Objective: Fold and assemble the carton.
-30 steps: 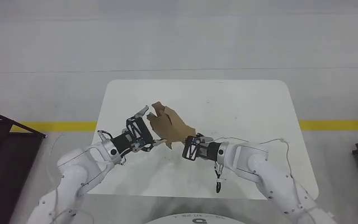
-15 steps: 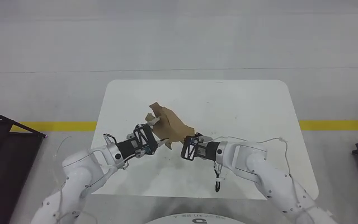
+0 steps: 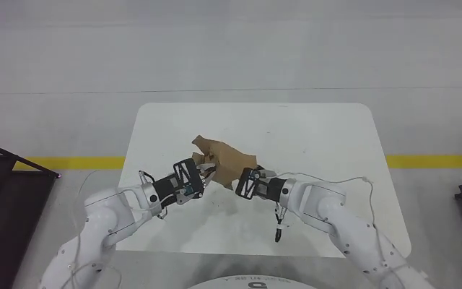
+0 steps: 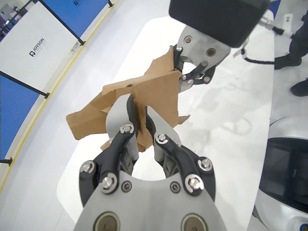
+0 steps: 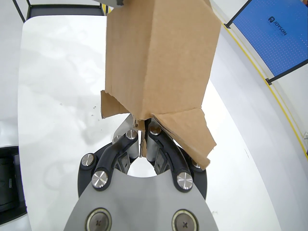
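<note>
Nearest you, the left jaws stand almost closed with a folded flap of the carton (image 4: 154,90) between them. The pads appear to bear on the board, so take this as a pinch hold, though it looks lighter than the other. The right jaws are closed tight on a thin edge at the opposite end of the carton, at a corner where two small flaps splay outward. Between the two holds the carton is carried over the bench (image 3: 325,130), above its middle and a little toward the left arm's side. I cannot tell whether any corner touches the surface. The carton is only partly erected: one crease is raised into a ridge, and the end flaps hang loose and unfolded. Judgement: the step in hand is opening the flattened sleeve into a square tube, and the task is at an early stage, since neither end is closed. Your next move calls for the two holds to work against each other across the crease until the walls stand square, without tearing the thin edge in the right jaws. Beyond the bench runs a yellow floor line (image 3: 422,160), and farther off stand blue barrier panels (image 4: 72,3).
</note>
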Robot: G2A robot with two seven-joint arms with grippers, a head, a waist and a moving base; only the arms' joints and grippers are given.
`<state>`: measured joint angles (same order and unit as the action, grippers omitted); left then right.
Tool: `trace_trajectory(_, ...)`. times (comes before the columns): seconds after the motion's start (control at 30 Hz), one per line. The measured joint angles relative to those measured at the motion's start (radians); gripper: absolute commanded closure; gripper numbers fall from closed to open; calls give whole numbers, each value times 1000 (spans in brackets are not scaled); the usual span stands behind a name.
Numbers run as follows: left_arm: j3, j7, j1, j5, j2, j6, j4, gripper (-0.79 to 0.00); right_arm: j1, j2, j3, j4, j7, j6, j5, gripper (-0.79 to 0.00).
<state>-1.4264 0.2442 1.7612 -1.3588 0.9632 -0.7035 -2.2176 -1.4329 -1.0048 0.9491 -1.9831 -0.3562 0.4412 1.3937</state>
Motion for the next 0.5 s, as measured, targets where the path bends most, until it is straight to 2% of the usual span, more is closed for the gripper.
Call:
trace_trajectory(0.2,-2,12,-12,78,-2,-33,12,0,-11,-5,2,38,65,-29,-14,0)
trace_trajectory(0.3,-1,26,-19,94,-3,-41,14,-160,-6,-8,6,58,93,-17,-37,0)
trace_trajectory(0.33,1,30,-20,96,-3,-42,14,-252,-4,-8,8,63,99,-12,-43,0)
trace_trajectory(0.5,14,49,-29,103,-4,-45,12,-320,0,-10,17,83,134,17,-70,0)
